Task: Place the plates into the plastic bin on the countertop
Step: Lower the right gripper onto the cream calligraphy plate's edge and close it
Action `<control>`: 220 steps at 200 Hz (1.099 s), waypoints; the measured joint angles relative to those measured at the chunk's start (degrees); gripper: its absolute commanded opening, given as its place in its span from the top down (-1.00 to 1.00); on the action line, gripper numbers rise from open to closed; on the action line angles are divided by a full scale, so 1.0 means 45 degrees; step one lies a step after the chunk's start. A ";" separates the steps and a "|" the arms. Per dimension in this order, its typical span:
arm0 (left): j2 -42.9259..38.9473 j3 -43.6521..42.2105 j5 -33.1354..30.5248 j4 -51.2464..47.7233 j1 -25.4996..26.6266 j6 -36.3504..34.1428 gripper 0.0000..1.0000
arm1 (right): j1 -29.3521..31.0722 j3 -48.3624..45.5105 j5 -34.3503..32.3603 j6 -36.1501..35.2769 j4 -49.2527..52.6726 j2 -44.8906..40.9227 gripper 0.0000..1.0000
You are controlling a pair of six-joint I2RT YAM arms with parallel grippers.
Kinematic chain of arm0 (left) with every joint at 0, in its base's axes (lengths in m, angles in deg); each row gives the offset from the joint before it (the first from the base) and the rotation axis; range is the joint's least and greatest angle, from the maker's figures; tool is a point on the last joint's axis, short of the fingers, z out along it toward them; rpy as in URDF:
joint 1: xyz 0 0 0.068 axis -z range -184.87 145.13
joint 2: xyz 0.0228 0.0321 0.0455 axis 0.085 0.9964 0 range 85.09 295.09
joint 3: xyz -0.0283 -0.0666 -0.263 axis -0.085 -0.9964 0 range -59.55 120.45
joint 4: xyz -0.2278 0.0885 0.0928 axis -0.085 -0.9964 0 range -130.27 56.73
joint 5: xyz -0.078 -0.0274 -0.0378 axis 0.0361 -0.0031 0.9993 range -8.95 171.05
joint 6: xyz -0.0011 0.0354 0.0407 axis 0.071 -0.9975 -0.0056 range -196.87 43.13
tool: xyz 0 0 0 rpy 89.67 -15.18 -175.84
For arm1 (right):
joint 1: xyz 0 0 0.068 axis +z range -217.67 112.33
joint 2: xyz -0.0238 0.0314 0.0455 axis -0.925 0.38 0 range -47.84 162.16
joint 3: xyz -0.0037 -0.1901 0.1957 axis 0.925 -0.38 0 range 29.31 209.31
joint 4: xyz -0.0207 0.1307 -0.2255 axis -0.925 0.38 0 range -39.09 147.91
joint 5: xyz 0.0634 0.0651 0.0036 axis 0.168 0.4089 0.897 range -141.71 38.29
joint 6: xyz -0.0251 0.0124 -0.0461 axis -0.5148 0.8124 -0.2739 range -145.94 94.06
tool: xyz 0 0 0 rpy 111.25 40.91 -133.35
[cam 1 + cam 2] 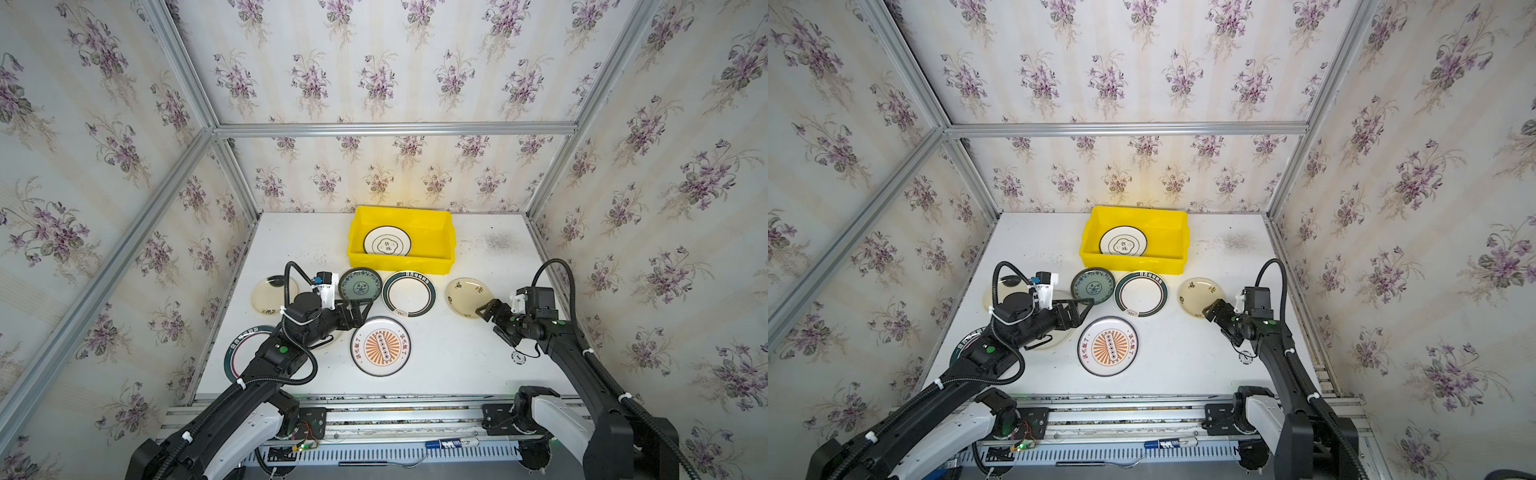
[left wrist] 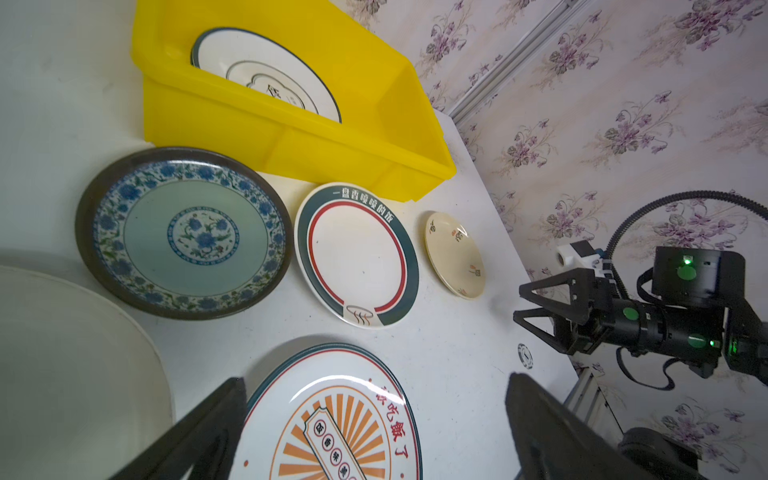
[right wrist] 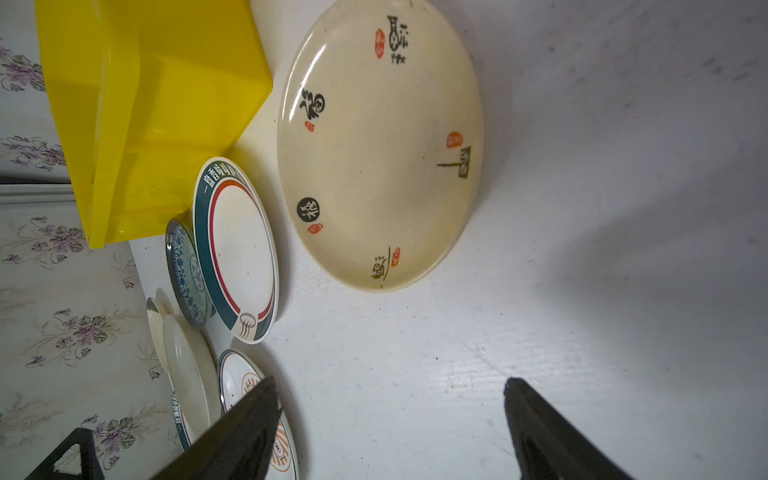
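Left fingers (image 2: pixel 208 432) gape empty at the teal plate's (image 1: pixel 360 286) six o'clock; right fingers (image 3: pixel 241 424) spread empty at the cream plate's (image 1: pixel 468 297) five o'clock. One white plate (image 1: pixel 387 246) lies in the bin (image 1: pixel 400 264).

**What Everything Around Me Is Made Of**

My fingers (image 3: pixel 552 436) look like matt black plastic. The bin (image 1: pixel 401 262) at the countertop's far edge is smooth yellow plastic with a soft sheen. The cream plate (image 3: pixel 374 145) and the teal plate (image 2: pixel 183 232) are glazed and glossy, catching streaks of light. The countertop (image 1: pixel 457 353) is matt white, scuffed and speckled dark. The frame rails (image 1: pixel 395 129) are brushed metal, and the walls (image 1: pixel 374 62) carry matt flowered paper.
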 measured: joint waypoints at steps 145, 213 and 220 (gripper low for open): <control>0.0063 -0.0393 0.0826 0.0889 -0.0005 -0.0058 -0.99 | -0.1506 -0.0491 0.1525 0.0549 -0.4619 0.3133 -0.51; 0.0219 -0.0665 0.0787 0.1141 -0.0015 0.0233 -0.99 | -0.1681 -0.0597 0.1715 0.0986 -0.6183 0.4750 -0.30; 0.0228 -0.0665 0.0787 0.1141 -0.0015 0.0233 -0.99 | -0.1681 -0.0602 0.1715 0.1064 -0.6358 0.4896 -0.28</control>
